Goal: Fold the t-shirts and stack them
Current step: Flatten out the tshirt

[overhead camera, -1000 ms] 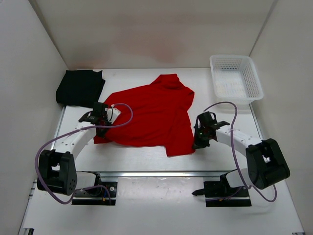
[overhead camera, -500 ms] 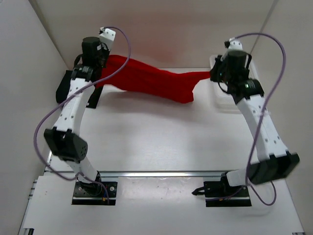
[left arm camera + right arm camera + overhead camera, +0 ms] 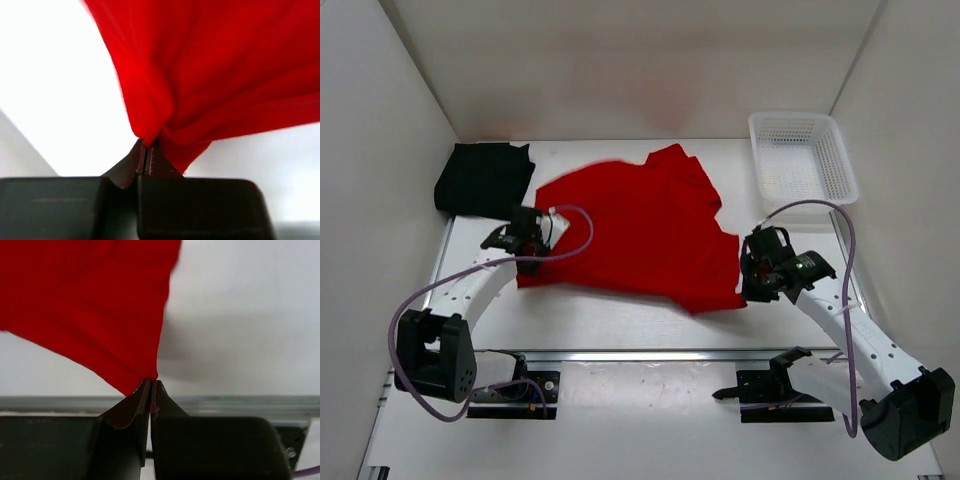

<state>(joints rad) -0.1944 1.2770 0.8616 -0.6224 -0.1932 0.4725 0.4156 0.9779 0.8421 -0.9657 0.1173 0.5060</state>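
The red t-shirt [image 3: 640, 225] lies spread across the middle of the table, collar end toward the back. My left gripper [image 3: 528, 262] is shut on its near left corner, and the pinched red cloth [image 3: 165, 90] bunches above the closed tips [image 3: 146, 150]. My right gripper [image 3: 752, 292] is shut on the near right corner, the red cloth [image 3: 90, 305] running up and left from the tips [image 3: 151, 385]. A folded black t-shirt [image 3: 483, 177] rests at the back left. The orange t-shirt is out of view.
A white mesh basket [image 3: 802, 158] stands at the back right of the table. White walls close in the left, back and right sides. A metal rail [image 3: 650, 355] runs along the table's near edge, above the arm bases.
Half a second ago both arms held the red t-shirt stretched high at the back. Now they have swung down and toward me, and the shirt lies spread on the table.
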